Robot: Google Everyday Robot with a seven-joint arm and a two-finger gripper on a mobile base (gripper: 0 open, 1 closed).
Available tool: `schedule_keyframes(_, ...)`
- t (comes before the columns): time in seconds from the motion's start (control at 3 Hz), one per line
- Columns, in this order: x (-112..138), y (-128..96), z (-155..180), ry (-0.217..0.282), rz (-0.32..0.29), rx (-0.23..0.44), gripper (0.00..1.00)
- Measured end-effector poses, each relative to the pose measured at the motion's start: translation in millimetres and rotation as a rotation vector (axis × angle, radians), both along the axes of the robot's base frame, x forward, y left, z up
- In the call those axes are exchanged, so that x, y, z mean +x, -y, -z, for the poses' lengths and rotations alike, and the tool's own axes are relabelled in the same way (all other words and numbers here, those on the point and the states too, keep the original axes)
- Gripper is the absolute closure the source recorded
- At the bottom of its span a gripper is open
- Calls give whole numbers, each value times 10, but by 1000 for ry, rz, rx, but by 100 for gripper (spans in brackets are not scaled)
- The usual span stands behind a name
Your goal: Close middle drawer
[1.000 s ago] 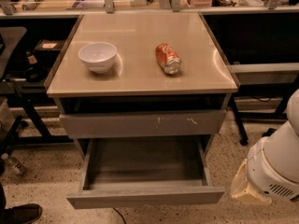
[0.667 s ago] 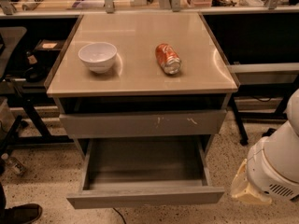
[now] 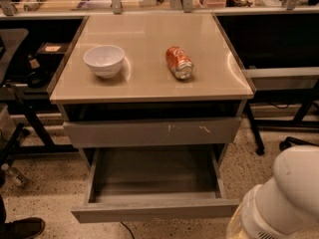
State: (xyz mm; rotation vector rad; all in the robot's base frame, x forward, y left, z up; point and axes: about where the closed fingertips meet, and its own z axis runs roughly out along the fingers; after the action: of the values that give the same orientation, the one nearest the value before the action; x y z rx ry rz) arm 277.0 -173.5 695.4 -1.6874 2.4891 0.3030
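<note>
The middle drawer (image 3: 154, 209) is pulled far out of the grey cabinet, low in the camera view. Its plain grey front panel faces me and its grey inner tray (image 3: 154, 171) shows with nothing in it. Above it is the grey drawer front with white scratch marks (image 3: 152, 132), standing slightly out from the cabinet. My gripper is out of view. Only a white rounded part of my arm (image 3: 286, 198) shows at the bottom right, to the right of the open drawer's front corner.
On the beige cabinet top (image 3: 149, 78) stand a white bowl (image 3: 104, 60) at the left and an orange can (image 3: 179, 62) lying on its side at the right. Dark table legs (image 3: 30, 123) flank the cabinet. A shoe (image 3: 22, 228) is at the bottom left.
</note>
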Motion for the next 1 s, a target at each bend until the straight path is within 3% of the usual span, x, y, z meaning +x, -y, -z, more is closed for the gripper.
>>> schedule_keyframes(0.67, -75, -499, 944, -79, -13, 91, 100)
schedule_keyframes(1.0, -76, -499, 944, -79, -13, 91, 100)
